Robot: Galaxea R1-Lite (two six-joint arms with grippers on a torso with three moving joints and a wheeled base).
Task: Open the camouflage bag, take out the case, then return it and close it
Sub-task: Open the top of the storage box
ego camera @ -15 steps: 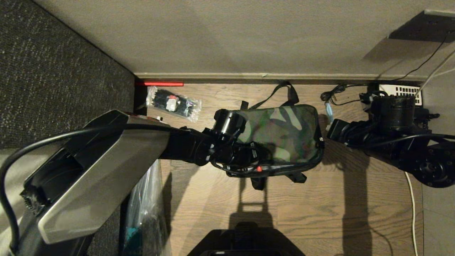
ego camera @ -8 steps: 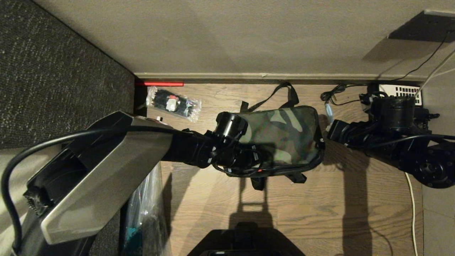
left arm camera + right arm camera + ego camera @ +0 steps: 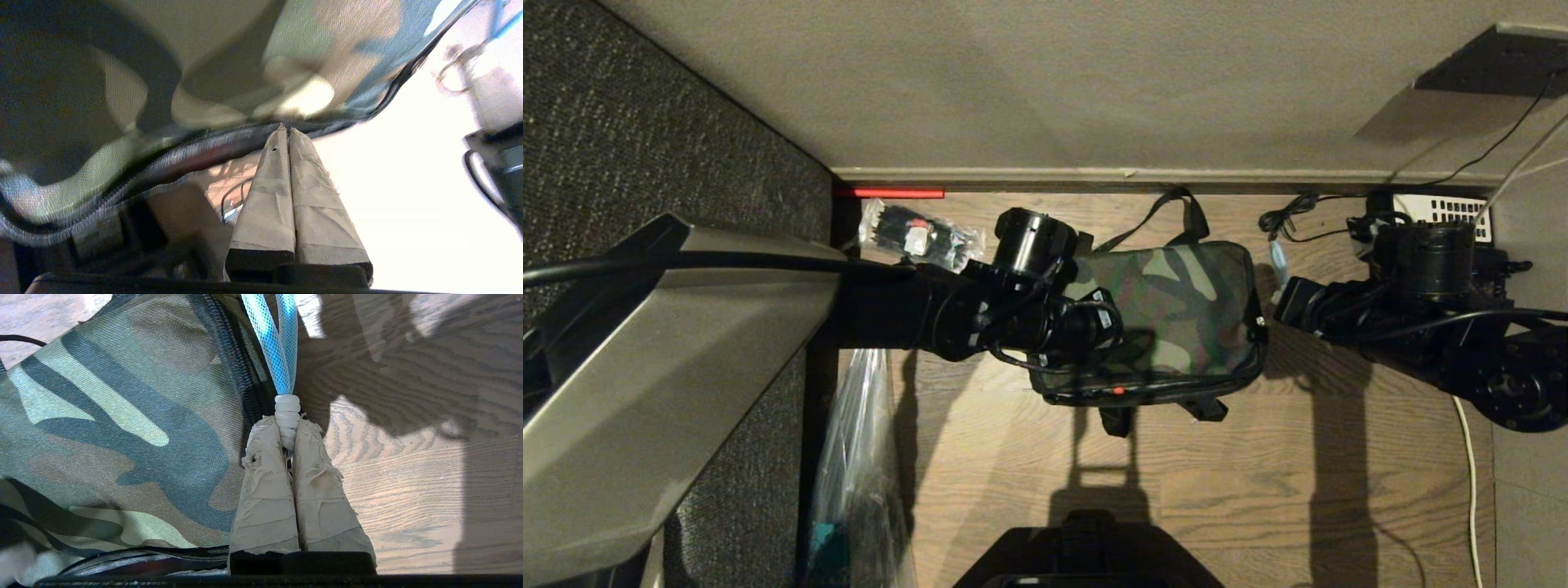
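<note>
The camouflage bag (image 3: 1184,310) lies on the wood floor by the wall. My left gripper (image 3: 284,130) is shut, its taped fingertips pinching the zipper edge of the lid near the bag's left front. In the head view its wrist (image 3: 1062,322) hides the fingers. At the bag's right end my right gripper (image 3: 287,426) is shut on the white-taped end of the blue mesh zipper pull (image 3: 278,343), also seen from above as the right gripper (image 3: 1284,287). Of the case, only a black edge with a red dot (image 3: 1119,391) shows in the bag's front gap.
A clear packet of black items (image 3: 923,237) lies left of the bag near the wall. A crumpled plastic bag (image 3: 858,482) stands at the lower left beside dark carpet. Black cables (image 3: 1290,219) and a white cable (image 3: 1470,490) run on the right.
My left arm has swung toward the wall, its wrist now further back over the bag's left end. The gap along the bag's front edge shows more clearly. The right arm has stayed still.
</note>
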